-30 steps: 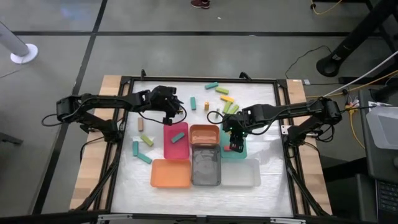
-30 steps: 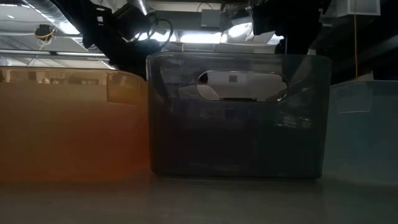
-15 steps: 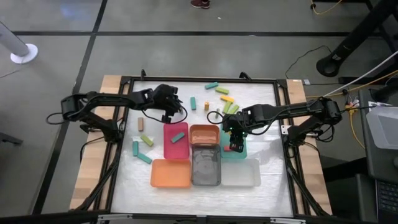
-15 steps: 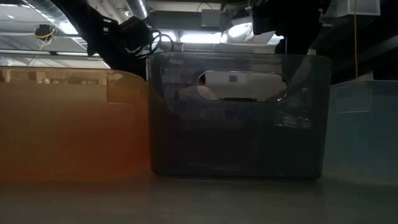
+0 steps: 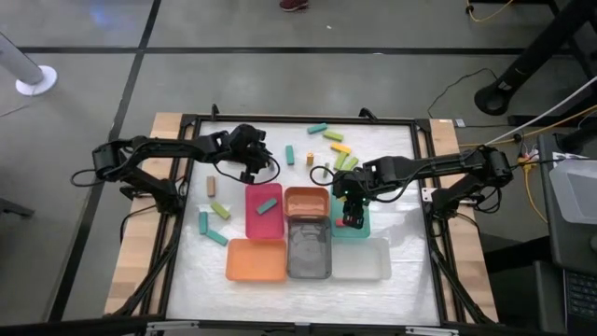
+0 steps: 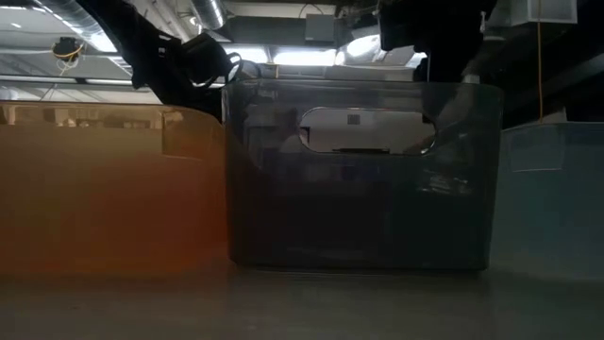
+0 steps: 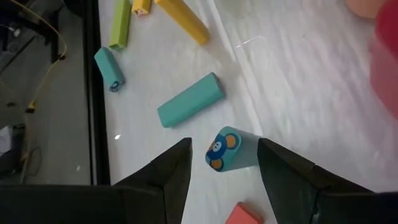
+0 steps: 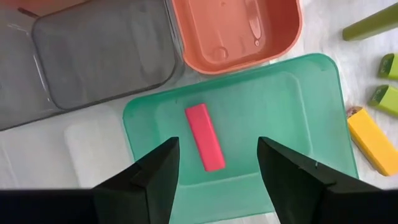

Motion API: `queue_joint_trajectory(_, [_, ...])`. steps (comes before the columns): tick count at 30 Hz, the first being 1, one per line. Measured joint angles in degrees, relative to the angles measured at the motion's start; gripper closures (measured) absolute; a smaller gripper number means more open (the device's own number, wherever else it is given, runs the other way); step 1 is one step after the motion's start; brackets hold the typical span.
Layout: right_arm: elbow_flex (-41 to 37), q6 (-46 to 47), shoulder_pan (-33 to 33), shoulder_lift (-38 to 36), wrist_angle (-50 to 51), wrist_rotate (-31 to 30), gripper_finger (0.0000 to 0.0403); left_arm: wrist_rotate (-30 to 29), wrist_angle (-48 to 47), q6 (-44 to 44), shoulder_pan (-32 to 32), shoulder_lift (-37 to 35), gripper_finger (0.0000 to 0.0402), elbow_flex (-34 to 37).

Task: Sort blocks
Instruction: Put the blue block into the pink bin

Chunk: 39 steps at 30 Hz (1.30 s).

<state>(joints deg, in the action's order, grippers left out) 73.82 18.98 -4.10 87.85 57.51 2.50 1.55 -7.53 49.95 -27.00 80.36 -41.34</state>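
My left gripper (image 7: 224, 143) (image 5: 249, 169) is open, low over the table's far left part. Its fingers stand on either side of a teal block (image 7: 225, 150) with a mouse face on its end, apart from it. A second teal block (image 7: 190, 100), a small teal one (image 7: 109, 68), a lime one (image 7: 120, 25), a yellow one (image 7: 182, 20) and a red one (image 7: 243, 214) lie flat nearby. My right gripper (image 8: 217, 142) (image 5: 350, 211) hangs open above the green tray (image 8: 298, 112), where a red block (image 8: 204, 137) lies flat.
Pink tray (image 5: 264, 224) with a teal block (image 5: 268, 205), brown-orange tray (image 5: 306, 201), grey bin (image 5: 309, 250), orange tray (image 5: 256, 260) and clear tray (image 5: 362, 260) fill the middle. Loose blocks lie at the far side (image 5: 333, 137) and left (image 5: 216, 238). The bins block the low view.
My left gripper has come down a little toward the table, still open. My right gripper has kept still over the green tray, and the red block has stayed where it lay.
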Motion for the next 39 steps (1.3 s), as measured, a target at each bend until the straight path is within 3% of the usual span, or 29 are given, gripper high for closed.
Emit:
queue_joint_trajectory(15, [0.0,0.0,0.0,0.0,-0.61,0.02,0.0187,5.11,0.52,1.49,-3.17,2.31,0.0231,0.0])
queue_joint_trajectory(27, [-0.02,0.0,0.0,0.02,-0.93,0.02,0.0187,5.63,0.63,2.69,-3.18,5.08,0.0233,0.02])
queue_joint_trajectory(39, [-0.02,0.0,0.0,0.02,-0.97,0.02,0.0187,5.94,0.9,-1.05,-3.18,5.79,0.0333,0.02])
